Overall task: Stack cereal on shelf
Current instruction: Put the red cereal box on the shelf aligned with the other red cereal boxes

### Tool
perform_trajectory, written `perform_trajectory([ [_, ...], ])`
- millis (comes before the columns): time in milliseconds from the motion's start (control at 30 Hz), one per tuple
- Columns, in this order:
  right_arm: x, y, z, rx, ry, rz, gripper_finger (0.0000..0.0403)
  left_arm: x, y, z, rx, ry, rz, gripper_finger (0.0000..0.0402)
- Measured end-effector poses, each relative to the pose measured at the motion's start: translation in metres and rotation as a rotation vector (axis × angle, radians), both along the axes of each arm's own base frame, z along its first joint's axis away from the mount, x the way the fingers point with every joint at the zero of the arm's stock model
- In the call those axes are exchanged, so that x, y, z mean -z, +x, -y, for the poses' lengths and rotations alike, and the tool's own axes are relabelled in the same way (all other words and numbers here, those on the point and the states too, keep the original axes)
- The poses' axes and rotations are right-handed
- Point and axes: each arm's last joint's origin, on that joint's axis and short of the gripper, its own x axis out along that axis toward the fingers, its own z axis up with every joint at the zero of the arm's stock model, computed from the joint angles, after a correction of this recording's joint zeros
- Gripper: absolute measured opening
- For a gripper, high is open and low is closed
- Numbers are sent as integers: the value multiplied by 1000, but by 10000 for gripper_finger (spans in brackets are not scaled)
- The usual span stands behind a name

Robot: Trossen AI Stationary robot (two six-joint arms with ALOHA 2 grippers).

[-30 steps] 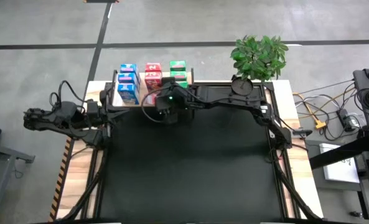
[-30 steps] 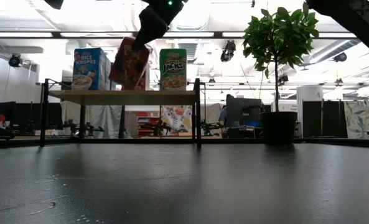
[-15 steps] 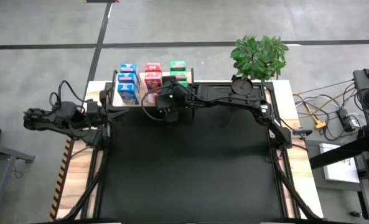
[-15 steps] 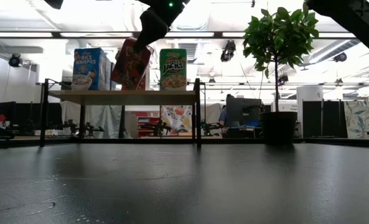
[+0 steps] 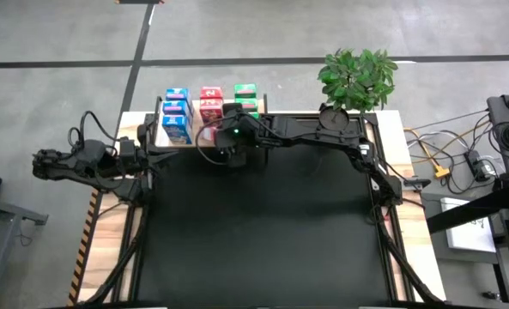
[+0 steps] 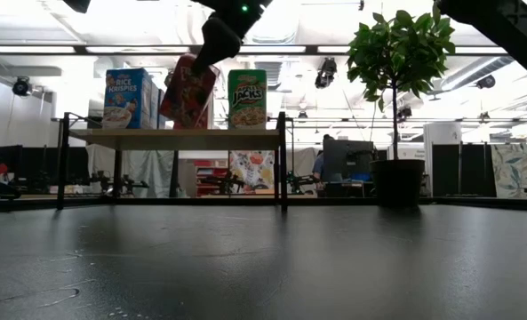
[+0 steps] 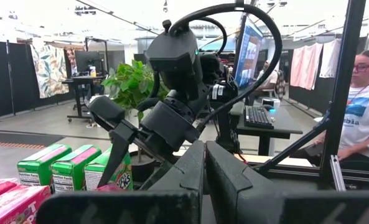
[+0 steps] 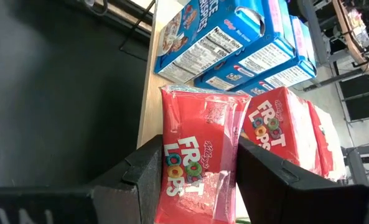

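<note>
Seen from the low view only: red box (image 6: 189,92) tilted, lower edge at the shelf (image 6: 174,138) top, between the upright blue box (image 6: 128,99) and green box (image 6: 247,100). Looking down from the high view: rows of blue (image 5: 176,115), red (image 5: 210,105) and green boxes (image 5: 245,98) side by side on the shelf at the table's far edge. Right gripper (image 8: 196,163) clamped on the red box (image 8: 200,152), one finger on each side, close beside other red boxes (image 8: 284,127). Left gripper (image 7: 205,163) pressed together, holding nothing, off by the table's left side, well apart from the boxes. Person (image 7: 361,118) seated in the room beyond.
</note>
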Motion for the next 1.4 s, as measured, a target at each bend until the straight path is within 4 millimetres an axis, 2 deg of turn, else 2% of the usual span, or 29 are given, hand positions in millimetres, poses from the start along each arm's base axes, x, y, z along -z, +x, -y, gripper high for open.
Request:
perform_trajectory([
  [167,-1,1,1,14,16,21,168,0,0,0,0,0,0,0],
  [500,-1,0,6,53,55,38,196,-1,0,0,0,-1,7,0],
  [933,-5,3,7,38,94,112,196,-1,0,0,0,-1,6,0],
  [1033,-8,4,11,3,184,164,196,-1,0,0,0,-1,6,0],
  [1133,-8,3,20,43,249,203,196,-1,0,0,0,-1,6,0],
  [1300,-2,3,36,94,294,237,196,-1,0,0,-1,5,7,0],
  [1400,3,4,38,95,310,238,196,-1,0,0,-1,5,13,0],
])
